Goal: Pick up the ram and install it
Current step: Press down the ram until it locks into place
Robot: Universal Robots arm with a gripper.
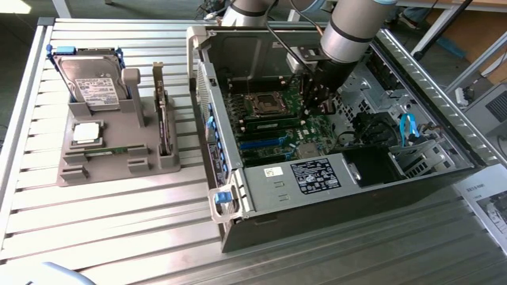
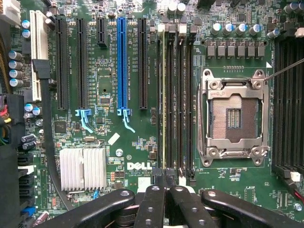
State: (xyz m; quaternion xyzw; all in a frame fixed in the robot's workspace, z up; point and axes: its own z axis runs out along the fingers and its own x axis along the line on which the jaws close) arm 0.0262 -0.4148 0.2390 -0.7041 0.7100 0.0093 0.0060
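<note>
The gripper [image 1: 322, 108] is seen inside the open computer case [image 1: 262, 185] (centre right of the frame), over the green motherboard [image 1: 279, 134].

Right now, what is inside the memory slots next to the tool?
One holds the ram, edge-on; the others look empty. The tool covers the ram's near end.

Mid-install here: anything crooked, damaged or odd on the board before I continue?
Nothing looks damaged or spilled. The ram runs straight, parallel to the empty slots beside it, with the shut gripper at one end. The processor socket stands empty. Whether the ram is fully seated cannot be told.
</note>
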